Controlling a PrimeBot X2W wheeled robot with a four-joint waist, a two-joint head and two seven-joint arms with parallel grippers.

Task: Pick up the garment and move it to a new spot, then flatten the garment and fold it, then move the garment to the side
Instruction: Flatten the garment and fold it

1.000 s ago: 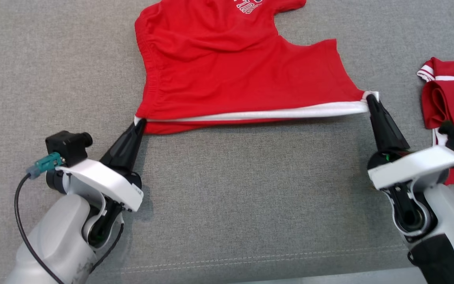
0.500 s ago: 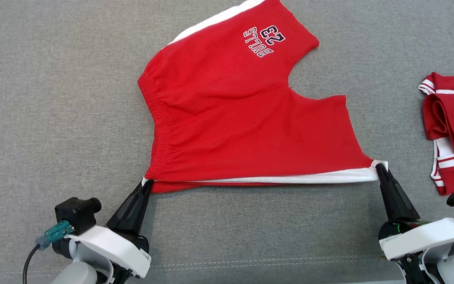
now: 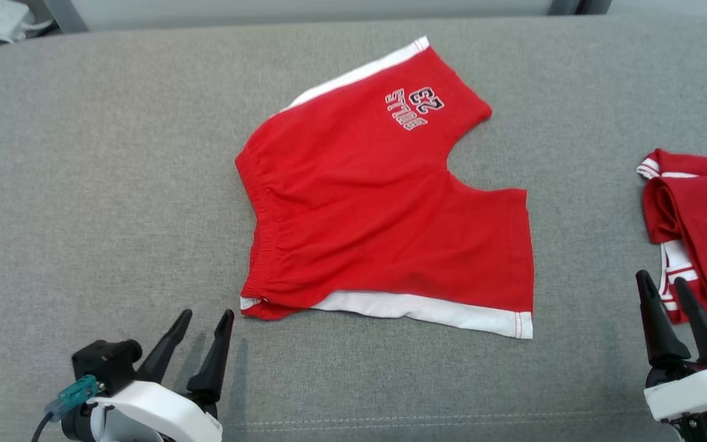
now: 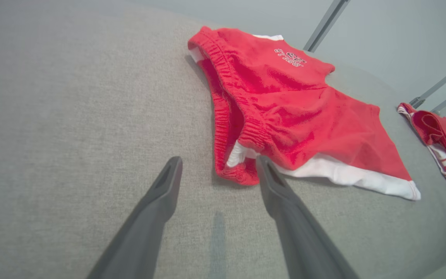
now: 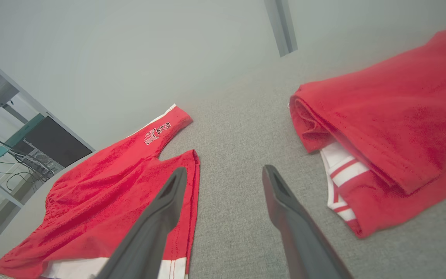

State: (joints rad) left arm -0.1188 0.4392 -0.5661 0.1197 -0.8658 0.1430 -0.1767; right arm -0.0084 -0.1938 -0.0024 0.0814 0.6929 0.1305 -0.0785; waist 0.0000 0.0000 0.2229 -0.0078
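The garment (image 3: 390,215) is a pair of red shorts with white side stripes and a printed logo. It lies spread on the grey padded surface (image 3: 96,184), waistband to the left, legs to the right. My left gripper (image 3: 206,314) stands open just short of the waistband's near corner, touching nothing. In the left wrist view the garment (image 4: 285,104) lies just beyond the open left gripper (image 4: 218,159). My right gripper (image 3: 660,279) is open too, right of the near leg hem. In the right wrist view the right gripper (image 5: 225,169) points between the garment (image 5: 110,182) and another red piece.
A second red garment with white stripes (image 3: 703,227) lies bunched at the right edge, close to my right gripper, and shows large in the right wrist view as the folded red cloth (image 5: 393,116). The grey surface's far edge (image 3: 145,37) runs along the top, with clutter beyond its left corner.
Both grippers have opened, let go of the garment's near corners and drawn back. The garment now lies loose on the surface. The head camera has also shifted.
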